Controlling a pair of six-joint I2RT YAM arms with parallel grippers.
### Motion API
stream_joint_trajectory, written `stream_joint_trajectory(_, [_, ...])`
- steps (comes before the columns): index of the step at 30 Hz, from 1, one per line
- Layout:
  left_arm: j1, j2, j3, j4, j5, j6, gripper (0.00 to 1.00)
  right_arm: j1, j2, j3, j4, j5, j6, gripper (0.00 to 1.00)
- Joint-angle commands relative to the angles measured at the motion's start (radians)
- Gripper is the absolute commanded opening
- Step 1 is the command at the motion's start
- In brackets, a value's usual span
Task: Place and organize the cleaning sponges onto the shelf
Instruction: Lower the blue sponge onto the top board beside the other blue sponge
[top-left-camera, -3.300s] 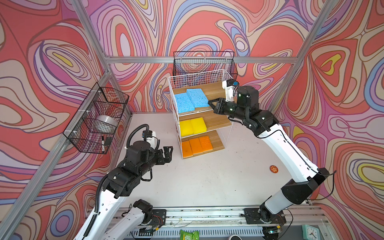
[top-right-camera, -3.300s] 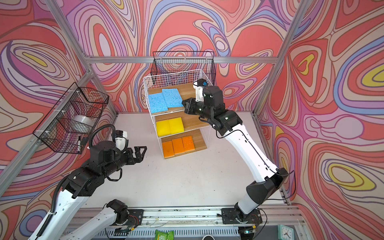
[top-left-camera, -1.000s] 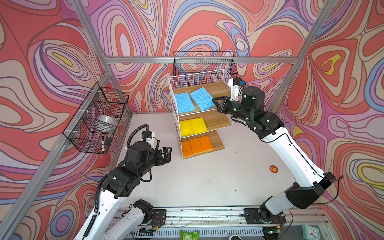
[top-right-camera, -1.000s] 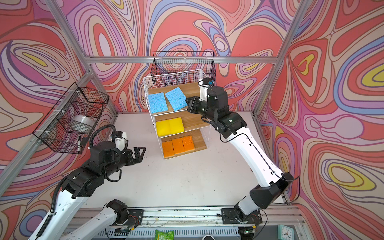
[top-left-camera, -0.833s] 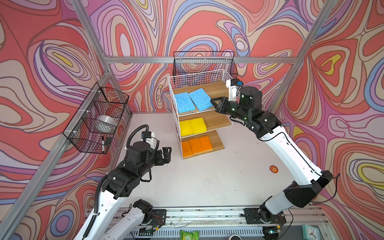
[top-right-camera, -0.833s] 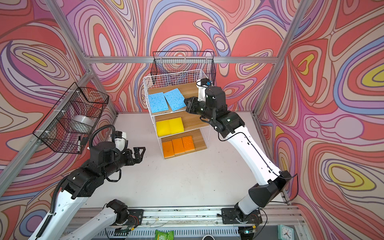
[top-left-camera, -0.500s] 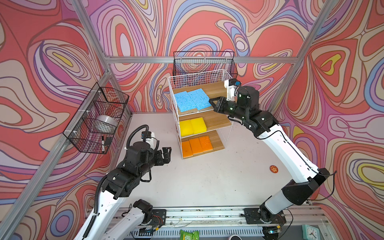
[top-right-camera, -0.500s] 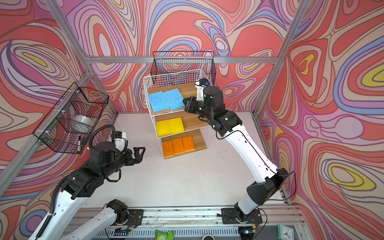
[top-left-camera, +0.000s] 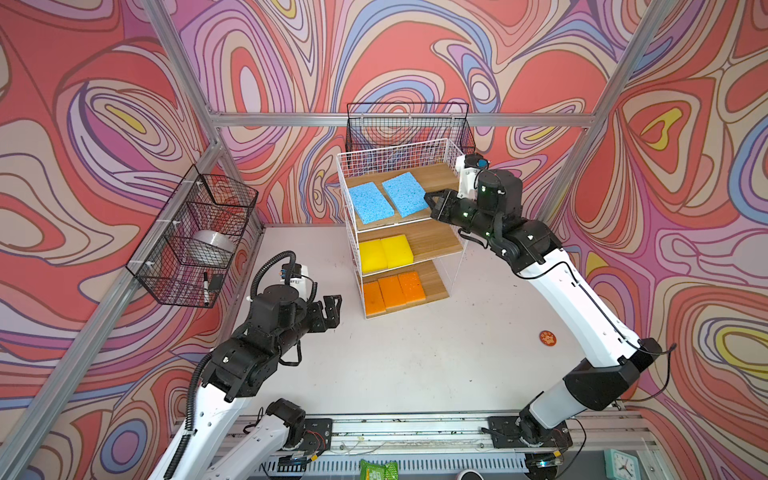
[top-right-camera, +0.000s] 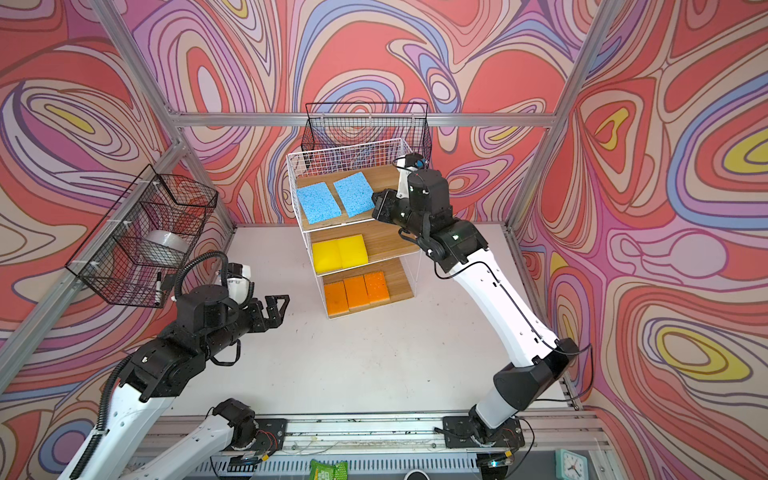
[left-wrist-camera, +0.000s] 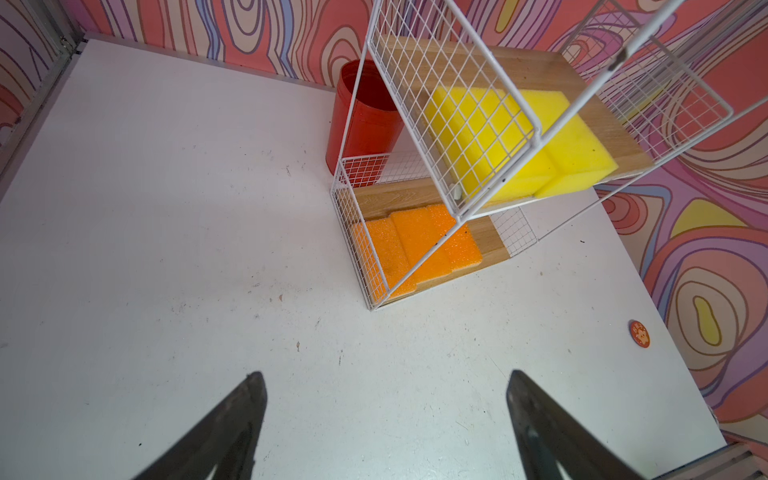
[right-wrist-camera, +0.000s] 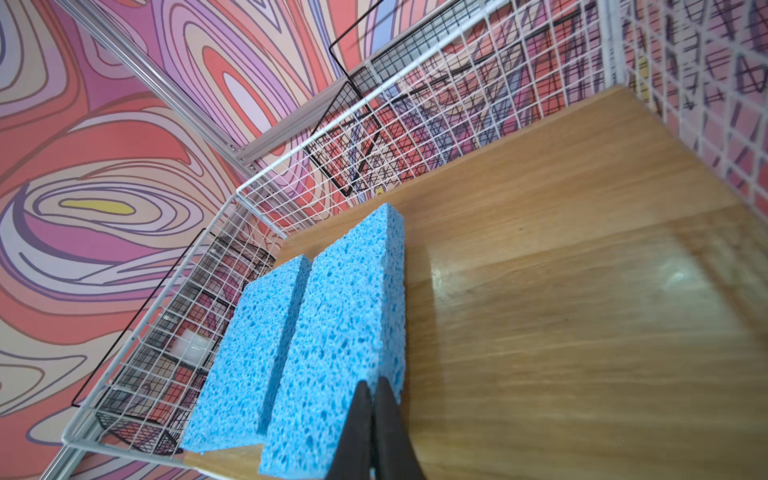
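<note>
– White wire-grid rack with three light wooden boards (top-left-camera: 395, 154): where is it placed in both top views, and what is carried on it?
– It is stood at the back of the white tabletop (top-left-camera: 415, 353). Two thin speckled light-blue sponges (top-left-camera: 371, 203) are laid side by side, slightly apart, on the top board. Two thick bright-yellow sponges (top-left-camera: 373, 255) are set touching on the middle board. Three orange sponges (top-left-camera: 391, 291) are lined up touching on the bottom board.
– How are the grippers held there?
– The right gripper (top-right-camera: 376, 198) is held at the open side of the top board, just beside the nearer blue sponge, with its jaws pressed together on that sponge's edge. The left gripper (top-left-camera: 332, 311) is held above the tabletop, well apart from the rack, with its jaws spread and empty.
– What is shown in the left wrist view?
– Black fingers (left-wrist-camera: 232, 419) are seen spread wide over bare tabletop. A red cylindrical container (left-wrist-camera: 365, 120) is seen behind the rack, and a small round orange disc (left-wrist-camera: 639, 333) near the wall.
– And in the right wrist view?
– Closed black fingertips (right-wrist-camera: 355, 424) are seen against the near corner of one blue sponge.
</note>
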Motion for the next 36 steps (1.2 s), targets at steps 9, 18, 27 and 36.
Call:
stream_joint_trajectory(9, [0.010, -0.008, 0.010, -0.024, -0.014, 0.014, 0.92, 0.004, 0.066, 0.071, -0.017, -0.011, 0.004, 0.00])
stream_joint_trajectory(18, [0.009, -0.008, 0.013, -0.027, -0.017, 0.022, 0.92, 0.004, 0.108, 0.093, -0.005, -0.053, 0.008, 0.00])
stream_joint_trajectory(27, [0.010, -0.011, 0.006, -0.027, -0.023, 0.028, 0.92, 0.022, 0.061, 0.025, 0.046, -0.075, 0.017, 0.00])
stream_joint_trajectory(36, [0.010, -0.026, -0.006, -0.029, -0.018, 0.015, 0.92, 0.046, 0.003, -0.033, 0.072, -0.078, 0.022, 0.00])
